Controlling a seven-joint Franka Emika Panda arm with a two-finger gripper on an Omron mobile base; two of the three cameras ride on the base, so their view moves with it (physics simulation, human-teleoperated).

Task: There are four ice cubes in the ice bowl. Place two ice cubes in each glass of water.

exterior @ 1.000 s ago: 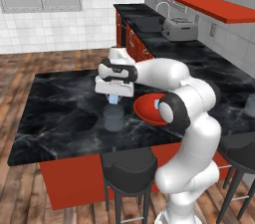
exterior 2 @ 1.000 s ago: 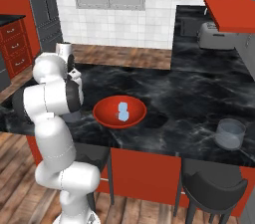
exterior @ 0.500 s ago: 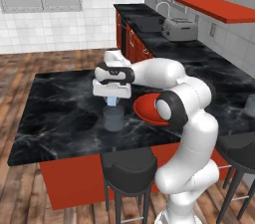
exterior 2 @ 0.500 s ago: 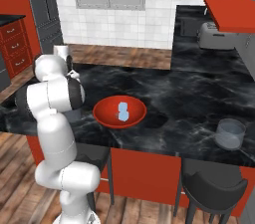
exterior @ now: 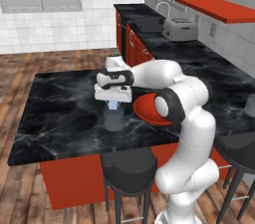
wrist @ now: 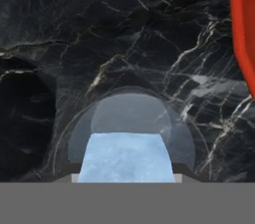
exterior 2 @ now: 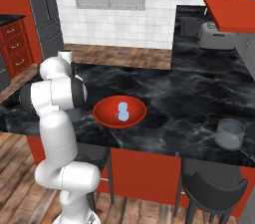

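Black marble tabletop (exterior: pixel 60 108) is carrying everything, largest first. Glossy red ice bowl (exterior 2: pixel 119 112) is sitting near the front edge beside the arm, with pale-blue ice cubes (exterior 2: pixel 122 112) lying at its middle; how many are left I cannot tell. One grey-blue tumbler (exterior: pixel 114 117) is standing just beside the bowl, and the second tumbler (exterior 2: pixel 230 133) is waiting well apart, toward the right, near the front edge. The pincer (exterior: pixel 114 102) is hanging straight over the near tumbler's mouth, clenched on one ice cube (wrist: pixel 125 157), presumably so the cube drops inside rather than onto the marble.
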